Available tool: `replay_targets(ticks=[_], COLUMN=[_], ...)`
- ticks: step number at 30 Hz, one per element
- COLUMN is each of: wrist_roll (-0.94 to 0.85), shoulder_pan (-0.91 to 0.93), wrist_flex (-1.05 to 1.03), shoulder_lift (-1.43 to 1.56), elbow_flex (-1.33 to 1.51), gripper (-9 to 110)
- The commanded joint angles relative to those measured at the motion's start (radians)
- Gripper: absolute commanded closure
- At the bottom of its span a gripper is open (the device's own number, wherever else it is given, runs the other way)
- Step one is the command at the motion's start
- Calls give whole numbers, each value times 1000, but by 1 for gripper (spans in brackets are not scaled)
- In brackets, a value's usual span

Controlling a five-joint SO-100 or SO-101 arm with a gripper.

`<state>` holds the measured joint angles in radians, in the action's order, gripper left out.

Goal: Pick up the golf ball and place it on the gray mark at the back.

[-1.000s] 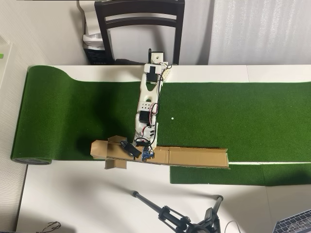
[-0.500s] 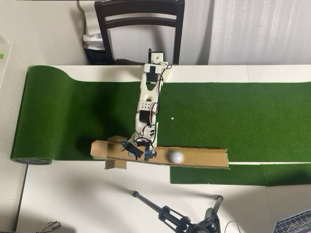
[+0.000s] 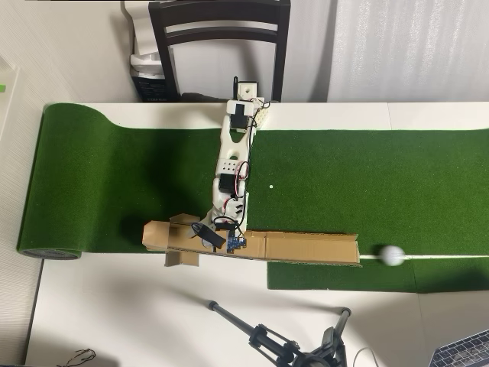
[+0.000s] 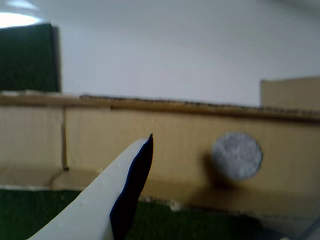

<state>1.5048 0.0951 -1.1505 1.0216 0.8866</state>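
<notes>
1. In the overhead view the arm (image 3: 231, 164) reaches from the far edge of the surface (image 3: 122, 306) down across the turf mat (image 3: 344, 183) to the cardboard trough (image 3: 306, 248).
2. The claw (image 3: 208, 235) sits over the trough's left part.
3. The golf ball (image 3: 393, 255) lies just right of the trough's right end.
4. In the wrist view the gray mark (image 4: 236, 155) lies on the cardboard, right of the claw's finger (image 4: 120, 200).
5. A chair (image 3: 220, 38) stands behind the surface; a tripod (image 3: 283, 340) lies in front.

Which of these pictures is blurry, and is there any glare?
Wrist view: soft all over, the gray mark and hand finger fuzzy, bright glare top left. Overhead view: mostly sharp, though the golf ball looks smeared.
</notes>
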Motion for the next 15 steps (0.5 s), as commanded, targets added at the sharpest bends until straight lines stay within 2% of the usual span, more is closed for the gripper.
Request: replay_targets(ticks=[1, 15], wrist_roll=[-6, -3], shoulder_pan=[-3, -49], wrist_flex=[-115, -410], shoulder_lift=[198, 563], elbow_flex=[-167, -244], gripper=[34, 34])
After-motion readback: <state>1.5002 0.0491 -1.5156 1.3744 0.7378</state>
